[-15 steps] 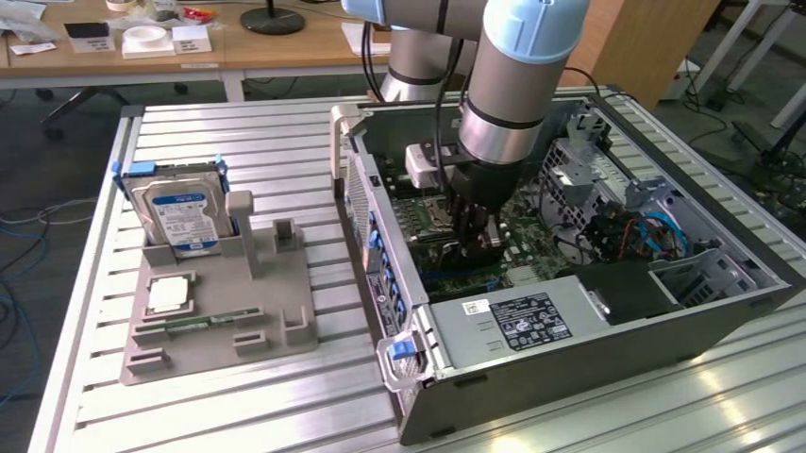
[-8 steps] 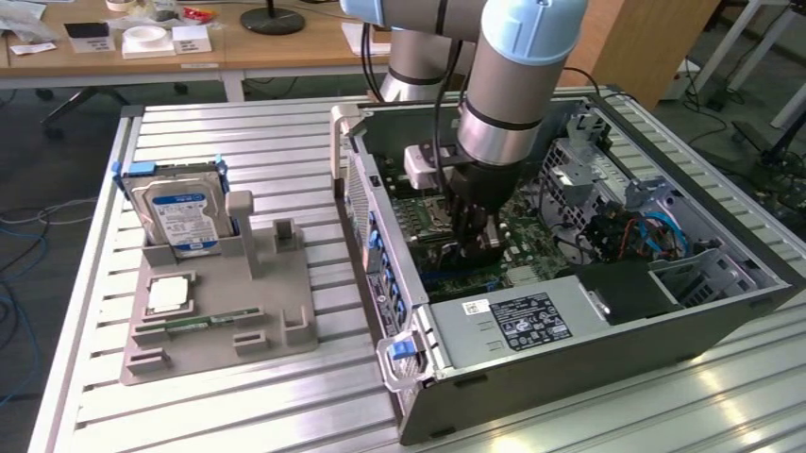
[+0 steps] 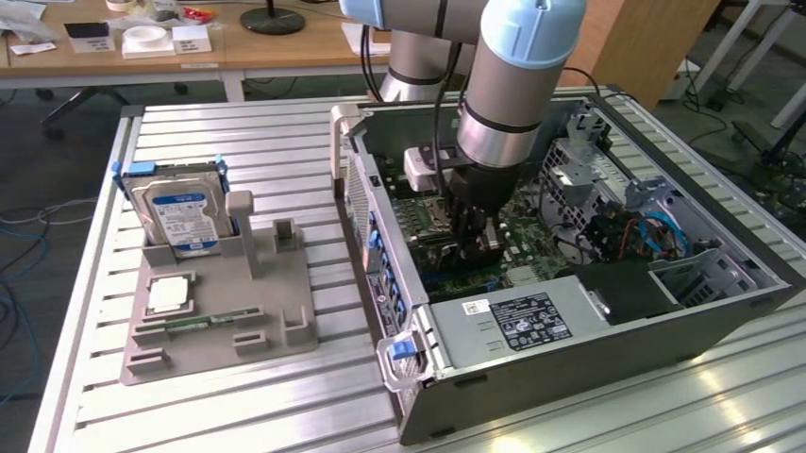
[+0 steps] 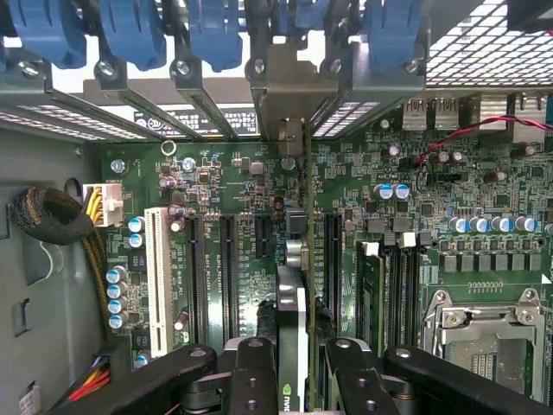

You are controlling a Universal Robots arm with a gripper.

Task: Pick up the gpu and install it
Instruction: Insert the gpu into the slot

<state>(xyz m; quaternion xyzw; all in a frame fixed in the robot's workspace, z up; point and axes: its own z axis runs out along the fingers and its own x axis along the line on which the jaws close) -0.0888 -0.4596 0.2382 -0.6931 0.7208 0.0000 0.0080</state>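
The open computer case [image 3: 579,359] lies on its side on the slatted table, and my arm reaches down into it. My gripper [image 3: 482,247] hangs just above the green motherboard [image 3: 529,250]. In the wrist view the gpu [image 4: 292,298] is seen edge-on as a thin upright card, with my gripper [image 4: 292,367] shut on it and the black fingers [image 4: 251,372] on either side. The card runs along the black expansion slots [image 4: 229,259] toward the case's rear slot openings, where its metal bracket [image 4: 289,95] stands. Whether its edge sits in a slot I cannot tell.
Blue slot latches [image 4: 130,30] line the rear wall. Memory modules [image 4: 370,290] and the CPU socket [image 4: 479,346] lie beside the card. A grey fixture [image 3: 271,321] at the exterior view's left holds a hard drive [image 3: 183,217], a chip [image 3: 170,294] and a memory stick [image 3: 189,324].
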